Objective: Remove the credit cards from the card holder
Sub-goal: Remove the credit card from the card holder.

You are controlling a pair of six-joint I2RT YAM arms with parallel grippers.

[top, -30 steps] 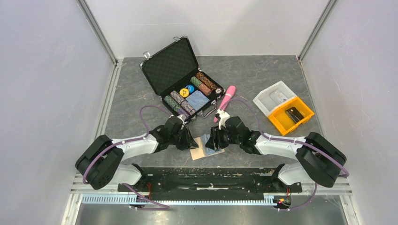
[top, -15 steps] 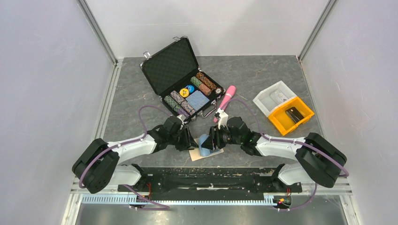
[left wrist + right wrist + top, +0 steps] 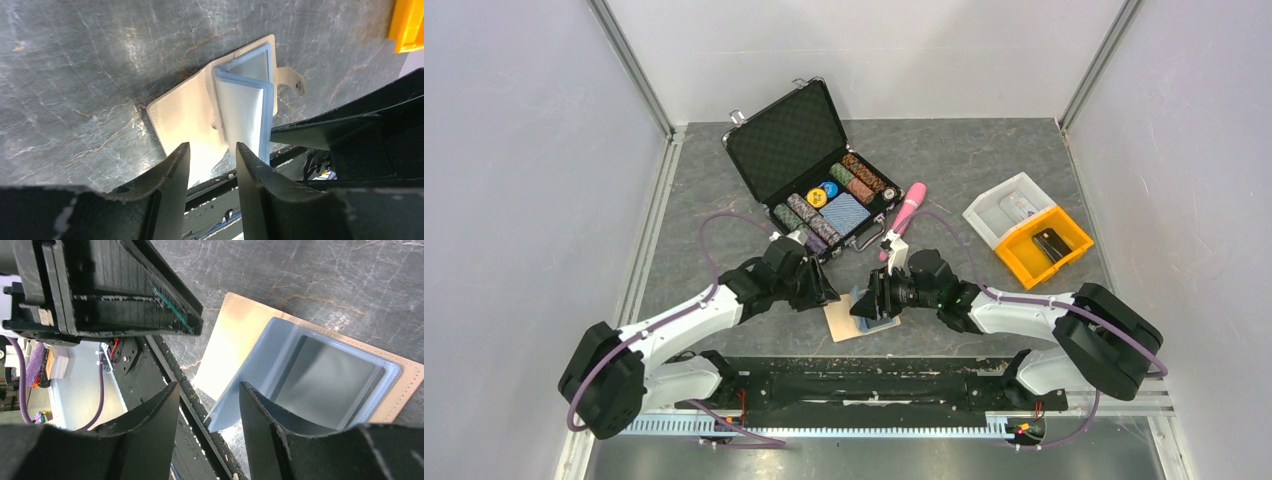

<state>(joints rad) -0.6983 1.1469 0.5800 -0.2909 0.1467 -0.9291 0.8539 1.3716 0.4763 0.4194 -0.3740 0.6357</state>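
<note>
Beside the flat tan card holder [image 3: 180,115], the left gripper [image 3: 212,149] has opened and withdrawn, empty. The right gripper [image 3: 208,388], jaws parted, props its light-blue leaf [image 3: 242,115]; silvery-grey cards [image 3: 325,375] remain pocketed.

The tan card holder [image 3: 182,112] lies open flat, a silvery-grey credit card [image 3: 327,377] tucked in its light-blue pocket [image 3: 392,375].

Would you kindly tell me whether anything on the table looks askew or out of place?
Yes: the tan card holder lies open at the near edge of the table, and one light blue sleeve page stands up, bowed, instead of lying flat, between the open fingers of the right gripper. Nothing else stands out.
</note>
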